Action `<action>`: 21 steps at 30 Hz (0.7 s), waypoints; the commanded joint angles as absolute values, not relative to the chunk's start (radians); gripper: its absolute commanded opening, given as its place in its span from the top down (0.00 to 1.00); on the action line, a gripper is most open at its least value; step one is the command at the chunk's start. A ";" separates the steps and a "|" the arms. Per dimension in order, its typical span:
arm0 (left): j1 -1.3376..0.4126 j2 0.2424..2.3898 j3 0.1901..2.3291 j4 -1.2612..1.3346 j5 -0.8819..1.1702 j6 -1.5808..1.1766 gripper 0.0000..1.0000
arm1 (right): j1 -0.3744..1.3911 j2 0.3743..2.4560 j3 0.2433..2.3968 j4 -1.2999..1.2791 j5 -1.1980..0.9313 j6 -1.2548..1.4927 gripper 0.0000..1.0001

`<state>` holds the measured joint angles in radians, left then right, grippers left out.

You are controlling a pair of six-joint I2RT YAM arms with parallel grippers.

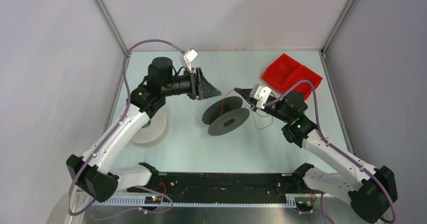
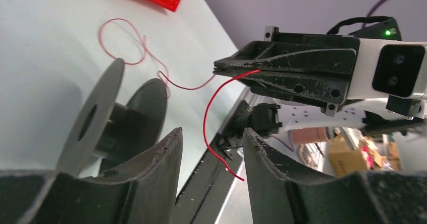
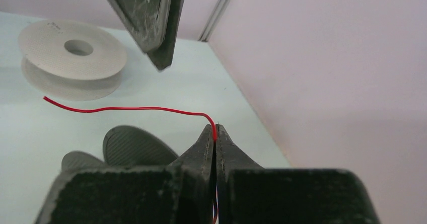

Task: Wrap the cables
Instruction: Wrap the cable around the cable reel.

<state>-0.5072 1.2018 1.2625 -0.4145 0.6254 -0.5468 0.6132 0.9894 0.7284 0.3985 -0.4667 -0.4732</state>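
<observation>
A thin red cable (image 1: 261, 122) runs from beside the dark grey spool (image 1: 226, 117), which lies tilted mid-table. My right gripper (image 1: 238, 90) is shut on the cable near its free end, above the spool. In the right wrist view the cable (image 3: 131, 108) leaves the pinched fingertips (image 3: 215, 132) and runs left. In the left wrist view the free end (image 2: 207, 118) hangs down between my open left gripper's (image 2: 211, 136) fingers without touching them. My left gripper (image 1: 214, 90) is just left of the right one. A white spool (image 1: 150, 128) lies flat at the left; I see no strand on it.
A red tray (image 1: 290, 73) sits at the back right. The enclosure's walls stand to the left, right and back. A black rail (image 1: 216, 186) runs along the near edge between the arm bases.
</observation>
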 commanded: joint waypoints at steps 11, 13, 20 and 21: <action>-0.523 1.172 1.061 0.022 0.860 -0.833 0.48 | 0.666 0.964 0.730 0.541 -0.321 -0.575 1.00; -0.526 1.176 1.058 0.029 0.861 -0.826 0.48 | 0.666 0.967 0.730 0.535 -0.318 -0.574 1.00; -0.534 1.229 1.057 0.056 0.871 -0.846 0.59 | 0.668 0.969 0.729 0.512 -0.319 -0.567 1.00; -0.538 1.236 1.059 0.057 0.876 -0.848 0.60 | 0.669 0.969 0.730 0.509 -0.318 -0.566 1.00</action>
<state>-0.5262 1.2030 1.0527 -0.0006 0.8337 -0.8204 0.6617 0.9722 0.7273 0.4900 -0.3359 -0.5591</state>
